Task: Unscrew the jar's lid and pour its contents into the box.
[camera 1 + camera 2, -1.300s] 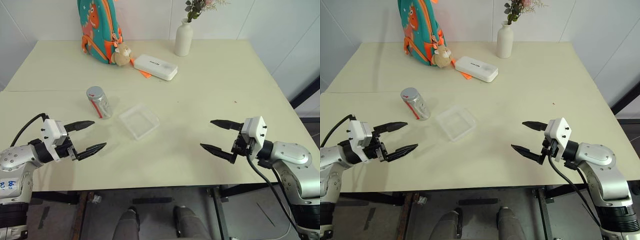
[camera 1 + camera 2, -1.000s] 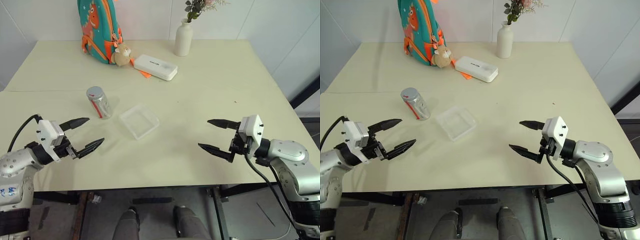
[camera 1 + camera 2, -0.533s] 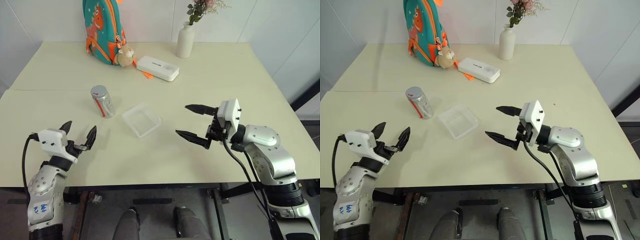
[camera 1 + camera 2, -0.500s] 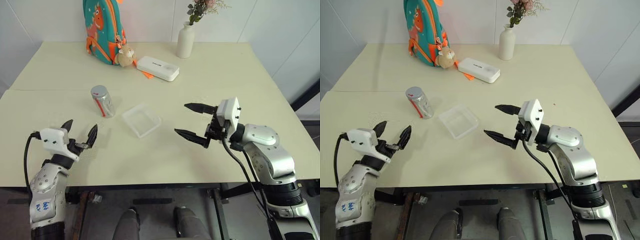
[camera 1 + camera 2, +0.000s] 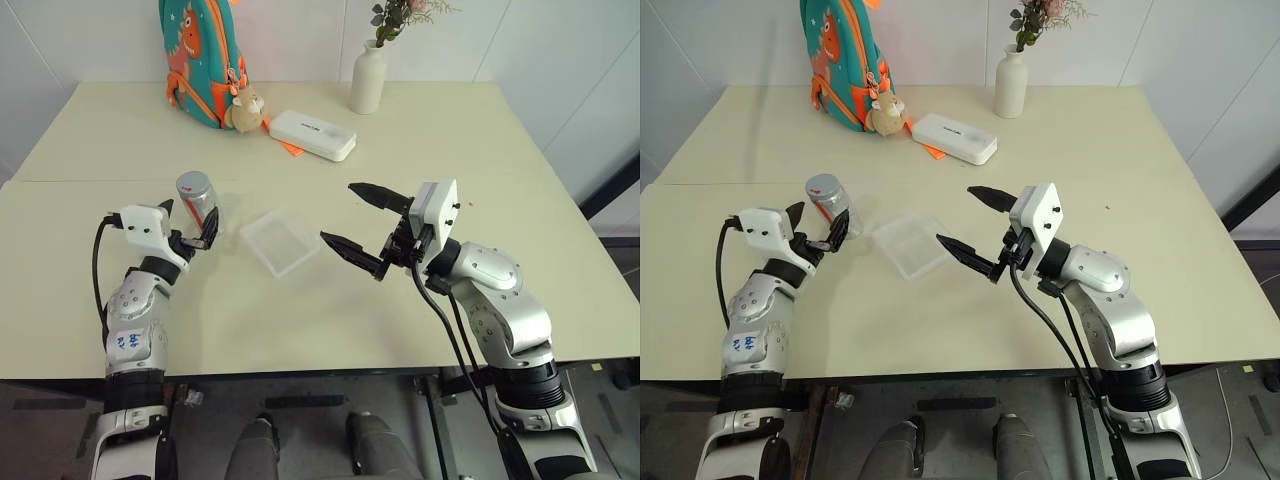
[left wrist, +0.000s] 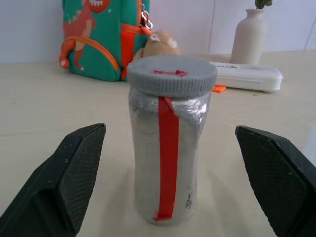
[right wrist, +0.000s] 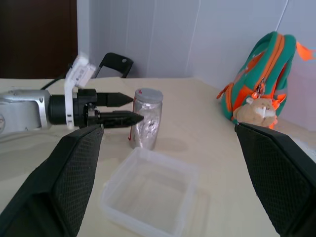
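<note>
The jar (image 5: 199, 199) stands upright left of the worktop's middle, lid (image 6: 172, 74) on, directly ahead of the spread left pincer (image 5: 187, 228). The right pincer (image 5: 355, 228), also spread, hovers farther off, just right of the box (image 5: 281, 241).

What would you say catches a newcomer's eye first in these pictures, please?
Probably the two black-fingered hands, both open over the table: the left hand has its fingers on either side of the jar, whose lid is on. The right hand hovers just right of the clear box. At the far edge stand a bright green-and-orange backpack and a white vase.
</note>
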Controlling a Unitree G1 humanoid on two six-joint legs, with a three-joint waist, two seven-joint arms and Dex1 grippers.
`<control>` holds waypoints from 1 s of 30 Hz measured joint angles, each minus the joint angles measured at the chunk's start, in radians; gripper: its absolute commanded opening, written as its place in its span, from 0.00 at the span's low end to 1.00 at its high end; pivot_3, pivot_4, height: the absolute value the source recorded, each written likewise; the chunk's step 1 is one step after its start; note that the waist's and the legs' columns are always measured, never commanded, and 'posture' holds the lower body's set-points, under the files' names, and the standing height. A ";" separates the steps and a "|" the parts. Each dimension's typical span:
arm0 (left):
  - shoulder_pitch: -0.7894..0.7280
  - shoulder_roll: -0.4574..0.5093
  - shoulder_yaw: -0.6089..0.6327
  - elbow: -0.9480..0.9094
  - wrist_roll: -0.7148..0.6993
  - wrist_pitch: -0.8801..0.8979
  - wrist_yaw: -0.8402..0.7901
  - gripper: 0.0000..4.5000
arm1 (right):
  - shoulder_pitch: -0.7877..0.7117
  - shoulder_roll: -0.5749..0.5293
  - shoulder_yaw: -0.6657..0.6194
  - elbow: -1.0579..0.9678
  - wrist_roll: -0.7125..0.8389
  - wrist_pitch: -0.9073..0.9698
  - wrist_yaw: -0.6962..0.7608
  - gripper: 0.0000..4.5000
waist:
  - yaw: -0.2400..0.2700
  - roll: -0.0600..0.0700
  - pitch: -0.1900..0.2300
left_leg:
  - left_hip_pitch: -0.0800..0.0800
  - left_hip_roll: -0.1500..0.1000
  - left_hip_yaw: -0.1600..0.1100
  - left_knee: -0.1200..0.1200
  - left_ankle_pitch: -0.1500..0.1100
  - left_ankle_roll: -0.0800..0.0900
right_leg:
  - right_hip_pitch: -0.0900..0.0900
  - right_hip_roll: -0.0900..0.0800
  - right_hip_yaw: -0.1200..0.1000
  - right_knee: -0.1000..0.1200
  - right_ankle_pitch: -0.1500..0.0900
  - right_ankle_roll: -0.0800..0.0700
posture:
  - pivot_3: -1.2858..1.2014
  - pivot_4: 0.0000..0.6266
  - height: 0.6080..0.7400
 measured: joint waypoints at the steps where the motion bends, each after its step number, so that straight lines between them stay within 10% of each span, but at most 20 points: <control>1: -0.017 0.003 -0.004 0.026 0.004 -0.005 -0.006 1.00 | 0.000 0.005 0.000 -0.002 -0.003 0.000 -0.006 1.00 | 0.000 0.000 0.000 | 0.000 0.000 0.000 0.000 0.000 0.000 | 0.000 0.000 0.000 0.000 0.000 0.000 | 0.52 0.24 1.00; 9: -0.174 0.049 -0.036 0.273 0.038 -0.096 -0.054 1.00 | 0.020 0.005 -0.002 -0.028 -0.010 -0.001 -0.045 1.00 | -0.001 0.000 0.000 | 0.000 0.000 0.000 -0.001 0.000 0.000 | 0.000 0.000 0.000 0.000 0.000 0.000 | 0.52 0.24 1.00; 19: -0.208 0.053 -0.048 0.362 0.057 -0.121 -0.062 0.43 | 0.038 0.005 -0.004 -0.041 -0.017 -0.003 -0.064 1.00 | -0.001 0.000 0.000 | 0.000 0.000 0.000 -0.001 0.000 0.000 | 0.000 0.000 0.000 0.000 0.000 0.000 | 0.52 0.24 1.00; 30: -0.072 0.071 -0.025 -0.027 -0.137 -0.019 -0.224 0.43 | 0.003 0.040 -0.031 -0.055 0.040 0.057 -0.114 1.00 | -0.003 0.000 0.000 | 0.000 0.000 0.000 -0.002 0.000 -0.001 | -0.001 0.000 0.000 0.000 0.000 0.000 | 0.52 0.24 1.00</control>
